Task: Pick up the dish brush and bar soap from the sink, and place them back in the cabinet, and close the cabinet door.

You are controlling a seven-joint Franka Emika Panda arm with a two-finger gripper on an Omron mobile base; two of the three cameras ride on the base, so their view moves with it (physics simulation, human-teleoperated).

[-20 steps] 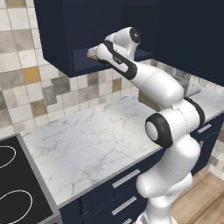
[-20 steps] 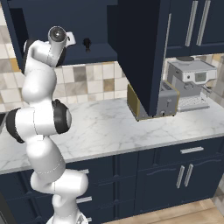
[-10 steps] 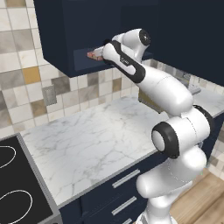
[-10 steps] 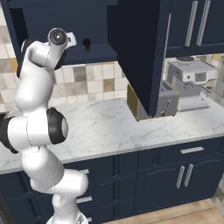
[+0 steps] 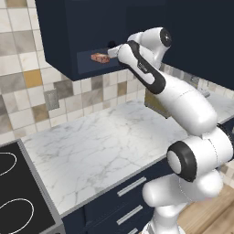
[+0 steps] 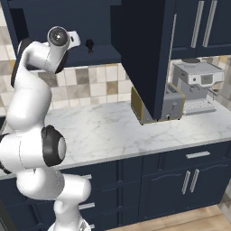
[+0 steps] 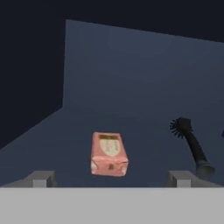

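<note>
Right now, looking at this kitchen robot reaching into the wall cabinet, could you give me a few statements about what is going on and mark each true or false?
1. The bar soap lies on the cabinet shelf floor. True.
2. The gripper is clamped on the soap. False: its fingers stand wide open, with the soap lying free between and beyond them.
3. The dish brush lies on the same shelf, apart from the soap. True.
4. The cabinet door is shut. False: it stands swung open, so the shelf inside is visible.
5. A frying pan sits on the marble counter. False: a toaster and a coffee machine stand there.
</note>
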